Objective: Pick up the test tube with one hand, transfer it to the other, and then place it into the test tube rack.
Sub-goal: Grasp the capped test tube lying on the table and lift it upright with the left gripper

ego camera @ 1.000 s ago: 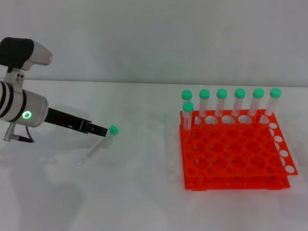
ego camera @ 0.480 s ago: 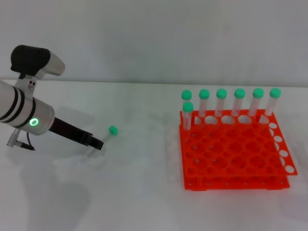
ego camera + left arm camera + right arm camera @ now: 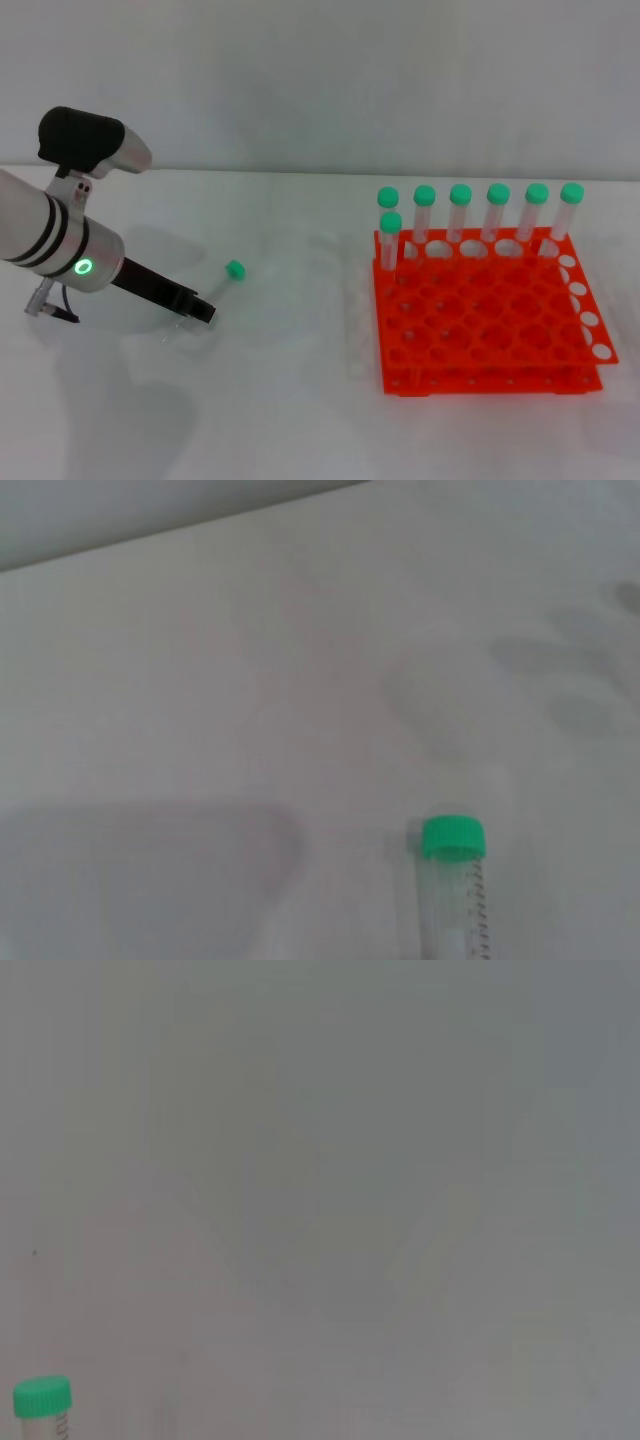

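Tube [image 3: 215,288] lies flat on the table [image 3: 300,400], cap [image 3: 234,269] pointing away from you and toward the rack side, body running back toward the left gripper [image 3: 203,312]. Note what's shifted over the last sec: the gripper tip was up by the cap, and it has since slid down along the tube toward its lower end while the wrist swung in and came down. The tube itself hasn't budged, cap's at the same spot. So you're repositioning the approach, not lifting yet; pickup step isn't done, and handover and placing are all still ahead.

Fingers: from the head view the tip looks like one dark wedge touching or just over the tube's middle, and I can't tell whether it's spread or pinched. Treat the grip as unconfirmed.

Rack [image 3: 490,320] sits well apart to the right, w/ seven capped tubes [image 3: 495,215] standing along its back rows; most holes free.

Views differ here. Left wrist cam gives you what the head view can't: cap [image 3: 452,837] and upper body of the tube [image 3: 455,905] close up, w/ printed graduations, lying on bare table, and no fingers in frame. Right wrist cam catches only a green cap [image 3: 42,1398] at its edge, probably one of the rack's but I can't say. Right gripper isn't in view anywhere, so presumably parked.
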{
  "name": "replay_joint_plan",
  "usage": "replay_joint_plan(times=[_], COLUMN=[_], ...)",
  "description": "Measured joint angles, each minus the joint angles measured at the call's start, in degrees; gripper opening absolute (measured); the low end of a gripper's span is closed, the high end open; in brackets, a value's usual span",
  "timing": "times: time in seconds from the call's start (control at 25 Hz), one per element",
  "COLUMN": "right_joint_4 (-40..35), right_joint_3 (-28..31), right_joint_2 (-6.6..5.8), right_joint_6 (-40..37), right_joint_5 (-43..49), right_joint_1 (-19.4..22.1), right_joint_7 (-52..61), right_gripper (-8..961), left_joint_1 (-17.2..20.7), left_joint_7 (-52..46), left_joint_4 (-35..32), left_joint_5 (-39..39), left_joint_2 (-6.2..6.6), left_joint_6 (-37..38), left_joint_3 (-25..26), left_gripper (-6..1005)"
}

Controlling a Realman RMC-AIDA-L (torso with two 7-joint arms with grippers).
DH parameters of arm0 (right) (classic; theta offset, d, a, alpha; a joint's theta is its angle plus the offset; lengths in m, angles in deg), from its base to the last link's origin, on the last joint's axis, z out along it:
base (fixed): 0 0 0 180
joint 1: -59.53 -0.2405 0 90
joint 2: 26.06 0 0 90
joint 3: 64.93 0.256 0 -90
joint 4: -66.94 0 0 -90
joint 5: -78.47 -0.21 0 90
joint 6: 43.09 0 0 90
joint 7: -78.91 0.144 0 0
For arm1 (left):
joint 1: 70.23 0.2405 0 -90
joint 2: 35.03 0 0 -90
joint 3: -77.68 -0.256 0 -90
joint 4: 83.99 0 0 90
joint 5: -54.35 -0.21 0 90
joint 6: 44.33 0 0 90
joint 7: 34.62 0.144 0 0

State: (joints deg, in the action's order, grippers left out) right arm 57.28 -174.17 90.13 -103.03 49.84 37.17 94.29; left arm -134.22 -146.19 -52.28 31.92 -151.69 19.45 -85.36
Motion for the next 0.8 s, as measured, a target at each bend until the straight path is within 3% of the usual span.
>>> replay_joint_plan(times=[0.8], right_joint_4=[0.00], right_joint_3=[0.00], right_joint_2=[0.00], right_joint_6=[0.00], right_joint_5=[-0.20], right_joint_1=[0.09], right_joint_7=[0.00], right_gripper=[870], left_joint_1=[-0.75], left_joint_7=[-0.81], left_joint_4=[-0.69], left_joint_5=[-2.89], left_joint_2=[-0.63], left_joint_6=[-1.15], left_joint_3=[0.00], left_gripper=[387])
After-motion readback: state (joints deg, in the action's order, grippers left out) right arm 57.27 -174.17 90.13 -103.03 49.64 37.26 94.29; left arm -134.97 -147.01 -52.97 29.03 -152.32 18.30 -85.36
